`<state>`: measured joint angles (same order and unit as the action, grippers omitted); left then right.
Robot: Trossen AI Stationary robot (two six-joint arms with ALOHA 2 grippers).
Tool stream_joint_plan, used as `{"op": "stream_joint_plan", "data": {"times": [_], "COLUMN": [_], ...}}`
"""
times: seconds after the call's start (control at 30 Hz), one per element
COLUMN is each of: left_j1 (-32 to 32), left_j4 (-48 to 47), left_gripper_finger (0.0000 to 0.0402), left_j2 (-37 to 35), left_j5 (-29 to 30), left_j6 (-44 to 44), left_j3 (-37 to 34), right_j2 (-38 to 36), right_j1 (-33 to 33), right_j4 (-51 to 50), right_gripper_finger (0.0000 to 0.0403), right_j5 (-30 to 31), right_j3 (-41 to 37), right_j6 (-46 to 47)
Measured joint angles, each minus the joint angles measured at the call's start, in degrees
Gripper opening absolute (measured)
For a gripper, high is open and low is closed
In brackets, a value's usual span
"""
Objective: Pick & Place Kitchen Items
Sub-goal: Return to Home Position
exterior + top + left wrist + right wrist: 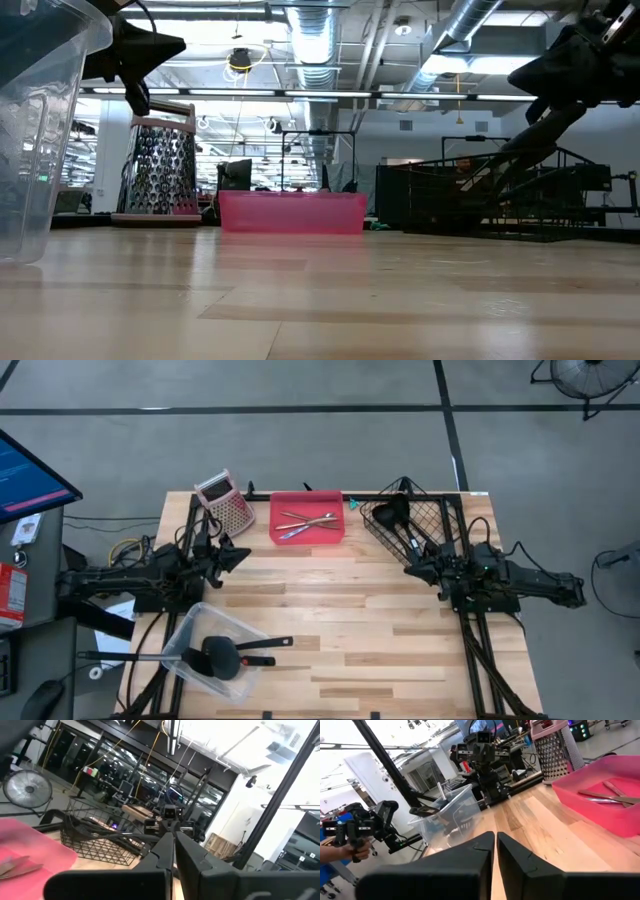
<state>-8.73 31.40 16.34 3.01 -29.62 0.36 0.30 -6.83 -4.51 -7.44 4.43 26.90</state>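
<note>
The clear tub [40, 120] sits closest to the low camera, well to the left of the pink bin [275, 520] and nearer the table's front edge. It holds long black utensils [222, 657] whose handles poke out over its rim.

The left gripper [235, 555] hangs above the boards just left of the bin and in front of the box grater [226, 500]. Its fingers [162, 857] are pressed together on nothing.

Thin silver and copper-coloured pieces [305, 523] lie crossed inside the bin. Just to its right, the wire basket [440, 515] holds a black ladle [392, 513] and other dark handles.

The right gripper [415, 570] hangs to the right of the bin, off the basket's near corner. It is also clenched and empty.

I see no utensil lying loose on the table [350, 630], so the sorting looks finished and the step in hand is the return to rest. The next move should need only that each arm folds back towards its own side, lifting clear of the tub rim and the basket wire.
</note>
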Motion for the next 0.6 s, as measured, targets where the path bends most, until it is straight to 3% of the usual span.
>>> {"op": "stream_joint_plan", "data": {"times": [0.13, 0.27, 0.4, 0.6], "left_j1": [0.0, 0.0, 0.0, 0.0], "left_j4": [0.0, 0.5, 0.9, -1.4], "left_gripper_finger": [0.0001, 0.0001, 0.0001, 0.0001], "left_j2": [0.0, -0.4, -2.3, -7.3], "left_j5": [0.0, -0.2, -6.1, -8.8], "left_j6": [3.2, -0.5, -0.6, 5.7], "left_j3": [0.0, 0.0, 0.0, 0.0], "right_j2": [0.0, 0.0, 0.0, -0.1], "right_j1": [0.0, 0.0, -0.1, 0.0], "right_j4": [0.0, 0.3, 1.9, 5.9], "right_gripper_finger": [0.0024, 0.0023, 0.0020, 0.0022], "right_j5": [0.0, 0.0, -0.4, -9.3], "right_j3": [0.0, 0.0, -0.1, -0.1], "right_j6": [0.1, 1.8, -2.0, -9.6]}}
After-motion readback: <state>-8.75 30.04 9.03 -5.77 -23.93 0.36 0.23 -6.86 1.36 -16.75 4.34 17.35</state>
